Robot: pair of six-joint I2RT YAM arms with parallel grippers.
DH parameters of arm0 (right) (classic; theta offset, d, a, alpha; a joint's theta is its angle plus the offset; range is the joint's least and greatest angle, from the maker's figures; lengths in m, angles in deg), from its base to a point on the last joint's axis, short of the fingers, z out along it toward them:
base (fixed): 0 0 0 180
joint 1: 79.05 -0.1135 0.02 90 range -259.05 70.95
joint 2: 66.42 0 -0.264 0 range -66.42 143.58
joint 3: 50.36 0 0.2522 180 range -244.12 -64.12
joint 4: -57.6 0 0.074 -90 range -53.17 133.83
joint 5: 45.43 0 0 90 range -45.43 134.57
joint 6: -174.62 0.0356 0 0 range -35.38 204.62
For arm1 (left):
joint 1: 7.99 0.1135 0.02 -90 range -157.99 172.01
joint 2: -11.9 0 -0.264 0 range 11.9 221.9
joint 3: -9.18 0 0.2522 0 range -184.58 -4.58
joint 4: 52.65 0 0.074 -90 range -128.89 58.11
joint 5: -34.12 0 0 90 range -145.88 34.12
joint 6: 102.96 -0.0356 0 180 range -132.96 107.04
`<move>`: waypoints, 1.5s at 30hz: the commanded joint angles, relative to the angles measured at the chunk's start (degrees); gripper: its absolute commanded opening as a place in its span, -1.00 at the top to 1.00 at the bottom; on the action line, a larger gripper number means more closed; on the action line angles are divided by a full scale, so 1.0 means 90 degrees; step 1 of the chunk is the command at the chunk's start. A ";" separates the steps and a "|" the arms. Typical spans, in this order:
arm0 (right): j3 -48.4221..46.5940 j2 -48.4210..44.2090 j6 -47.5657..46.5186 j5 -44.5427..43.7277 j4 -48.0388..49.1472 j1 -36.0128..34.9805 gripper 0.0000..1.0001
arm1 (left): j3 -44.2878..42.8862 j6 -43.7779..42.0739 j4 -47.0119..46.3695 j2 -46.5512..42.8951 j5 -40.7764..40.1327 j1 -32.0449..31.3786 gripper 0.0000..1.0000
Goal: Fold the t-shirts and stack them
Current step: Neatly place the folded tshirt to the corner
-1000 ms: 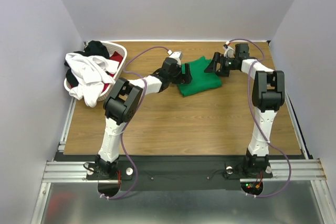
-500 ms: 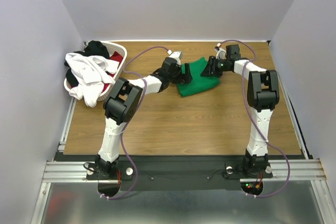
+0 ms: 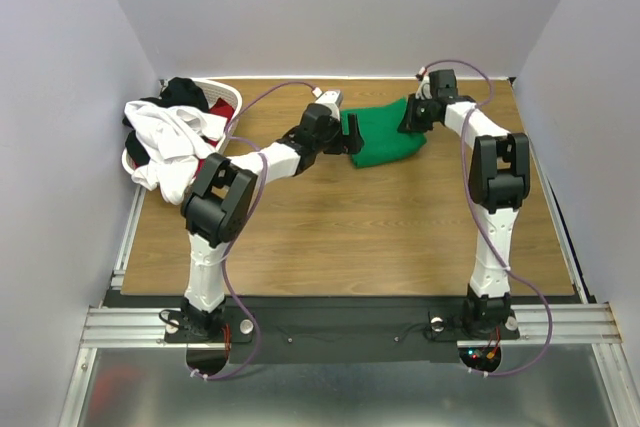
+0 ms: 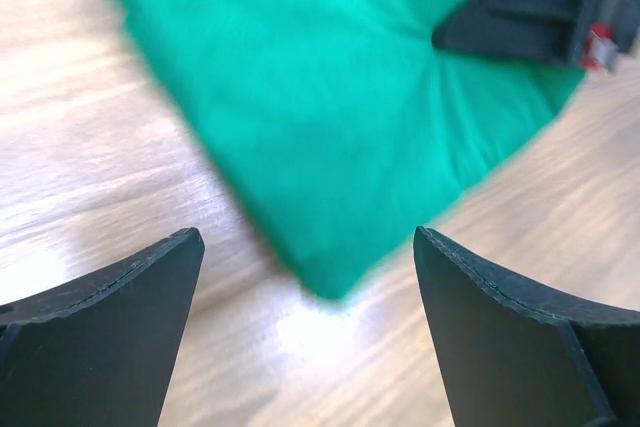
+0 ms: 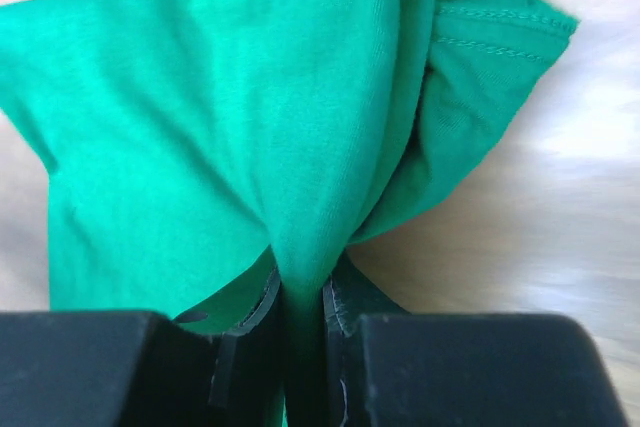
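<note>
Nearest us, the front stretch of the wooden table (image 3: 350,237) carries nothing of the task; all the action sits further back. Moving up, we meet the left gripper (image 3: 351,134), fingers spread wide and holding nothing, parked just beside the left edge of the folded green t-shirt (image 3: 385,139). Its wrist view shows the shirt's corner lying flat on the wood just ahead of the open fingers.

And here's the change: the right gripper (image 3: 412,117), which stood spread at the shirt's right side a second ago, has now closed down. From its wrist view we see a ridge of green cloth bunched up and pinched tight between the fingers. The shirt has also slid a little toward the far right of the table compared with a moment ago, so we judge the right arm is dragging the bundle to its stacking spot, or to tidy the fold.

Furthest back, at the left, the white laundry basket (image 3: 234,117) still brims with the white t-shirt (image 3: 170,142), the black t-shirt (image 3: 182,93) and the red t-shirt (image 3: 222,109). We reckon most of the folding remains.
</note>
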 commanded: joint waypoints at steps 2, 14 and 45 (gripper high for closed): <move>-0.1051 0.0162 -0.0629 -0.1473 -0.0471 0.0313 0.99 | 0.0408 -0.0176 -0.0224 -0.1074 -0.0119 0.0140 -0.97; -0.2771 0.1100 -0.2240 -0.2645 -0.1077 0.1221 0.99 | 0.0965 -0.0166 -0.0214 -0.1436 -0.0255 0.0287 -0.97; -0.4188 0.1620 -0.3081 -0.3934 -0.0619 0.1934 -1.00 | 0.1102 -0.0235 0.0079 -0.1630 -0.0627 0.0306 -0.97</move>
